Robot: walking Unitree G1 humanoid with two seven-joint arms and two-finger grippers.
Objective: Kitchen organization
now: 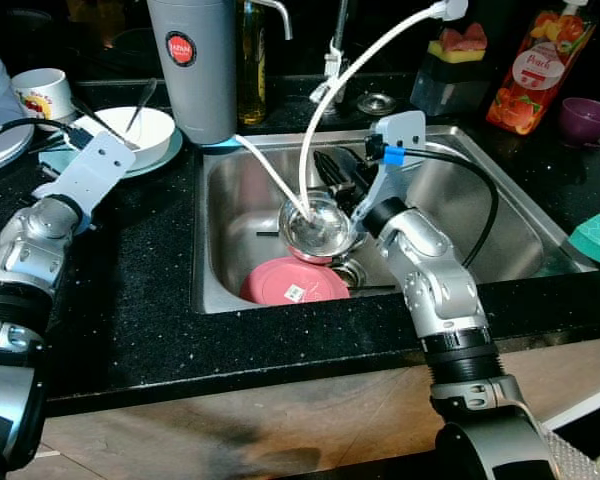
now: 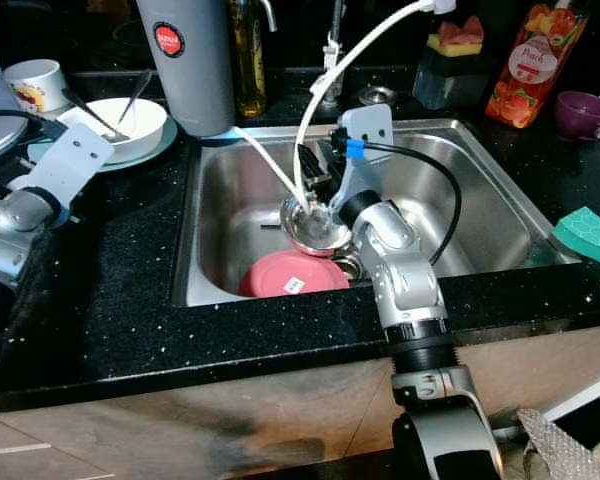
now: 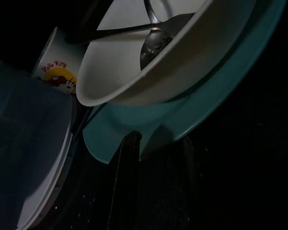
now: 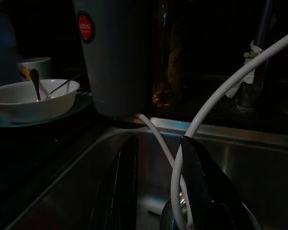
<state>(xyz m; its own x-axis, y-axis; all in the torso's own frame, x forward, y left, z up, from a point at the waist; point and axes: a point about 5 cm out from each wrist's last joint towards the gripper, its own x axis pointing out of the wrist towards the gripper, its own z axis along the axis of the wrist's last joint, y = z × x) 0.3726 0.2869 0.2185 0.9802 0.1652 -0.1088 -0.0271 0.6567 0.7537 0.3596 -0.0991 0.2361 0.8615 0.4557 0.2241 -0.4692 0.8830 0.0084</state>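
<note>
Held level and still above the sink (image 1: 500,215) at frame centre, right hand (image 1: 332,172) spread wide above the steel bowl (image 1: 315,226); next, probably staying still there.

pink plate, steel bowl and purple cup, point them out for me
pink plate (image 1: 280,283), left eye view, on its bare face left of the label.
steel bowl (image 1: 318,228), left eye view, on its shiny inside.
purple cup (image 1: 586,121), left eye view, on its outer wall.

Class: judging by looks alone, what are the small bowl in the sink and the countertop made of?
Small bowl: probably stainless steel, with a polished, mirror-like glare. Countertop: likely polished stone or a composite, glossy black with fine pale specks.
</note>
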